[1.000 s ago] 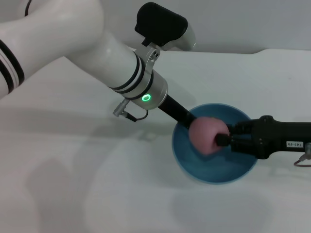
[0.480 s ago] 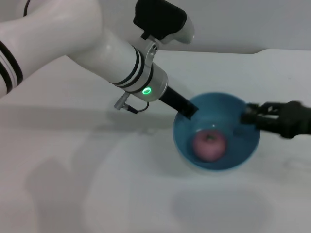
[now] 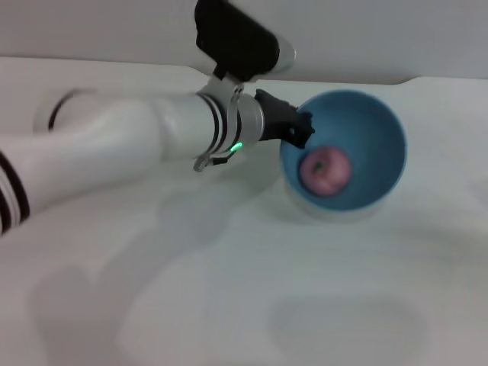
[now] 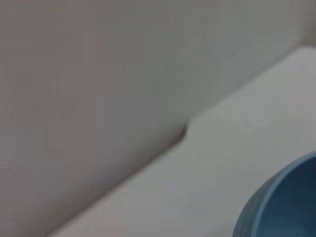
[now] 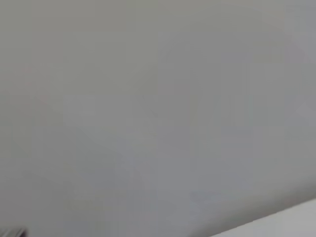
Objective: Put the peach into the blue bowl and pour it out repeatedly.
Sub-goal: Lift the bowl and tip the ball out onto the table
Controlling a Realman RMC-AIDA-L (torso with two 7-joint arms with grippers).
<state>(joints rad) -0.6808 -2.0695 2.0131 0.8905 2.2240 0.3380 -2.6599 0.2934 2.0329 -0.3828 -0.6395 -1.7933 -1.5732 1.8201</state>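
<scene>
The blue bowl (image 3: 370, 130) is held off the white table at the back right in the head view, tilted so its opening faces me. The pink-red peach (image 3: 325, 169) lies inside it, low against the wall. My left gripper (image 3: 297, 130) is shut on the bowl's left rim, with the white left arm reaching across from the left. A piece of the bowl's rim (image 4: 284, 202) also shows in the left wrist view. My right gripper is out of view; the right wrist view shows a grey wall and a corner of the white table.
The white table (image 3: 229, 305) spreads under the bowl, with the bowl's shadow (image 3: 335, 212) on it. A grey wall (image 3: 366, 38) stands right behind the bowl along the table's back edge.
The right gripper let the peach drop into the bowl and withdrew out of view to the right. The left arm then lifted the bowl up and back, tilting it, with the peach inside.
</scene>
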